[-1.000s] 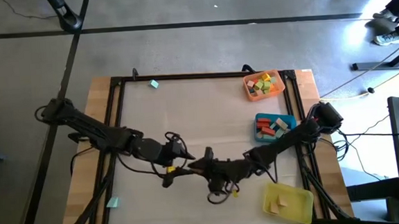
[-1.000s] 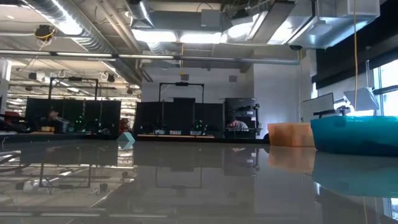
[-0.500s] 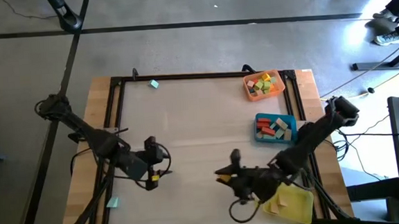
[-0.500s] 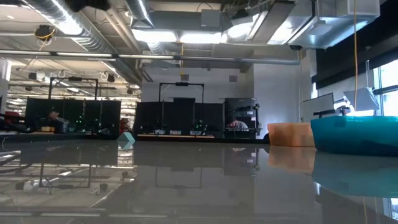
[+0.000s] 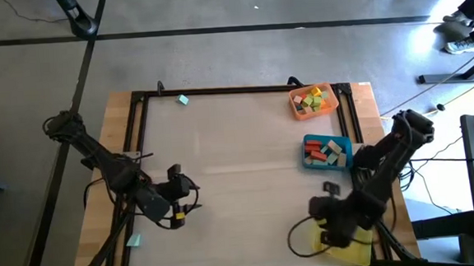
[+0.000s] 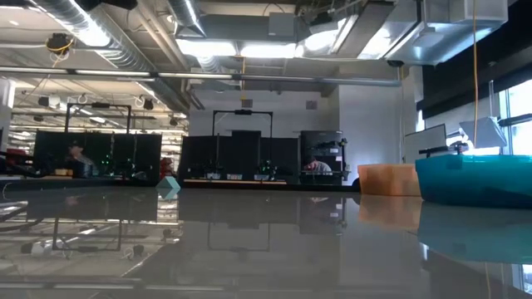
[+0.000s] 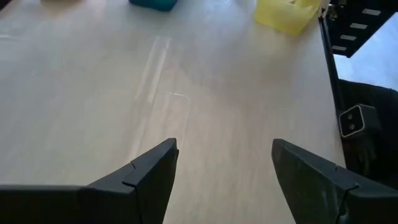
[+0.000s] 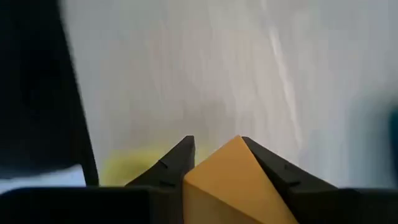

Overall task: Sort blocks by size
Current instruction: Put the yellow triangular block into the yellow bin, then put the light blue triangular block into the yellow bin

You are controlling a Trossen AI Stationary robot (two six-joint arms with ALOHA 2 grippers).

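The surface (image 5: 239,166) is a pale wooden top inside a dark frame. Its whole middle lies bare, so open room runs from the left edge across to the trays on the right side.

Three trays, one of each colour, sit along the right edge in the high view: orange tray (image 5: 295,106) at about 1 o'clock, blue tray (image 5: 308,158) at about 3 o'clock, yellow tray (image 5: 364,247) at about 5 o'clock near the front edge. Blocks fill the orange and blue trays; their count cannot be told. One small teal block (image 5: 183,100) lies alone near the far edge at about 11 o'clock. Another teal block (image 5: 134,239) lies by the left edge, just inside the frame, at about 8 o'clock.

Left gripper (image 7: 224,168) hangs over bare surface at about 8 o'clock, jaws wide, nothing between them.

Right gripper (image 5: 323,227) is at about 5 o'clock, at the yellow tray's left edge. Its jaws stand narrow, clamped on one orange block (image 8: 230,180).
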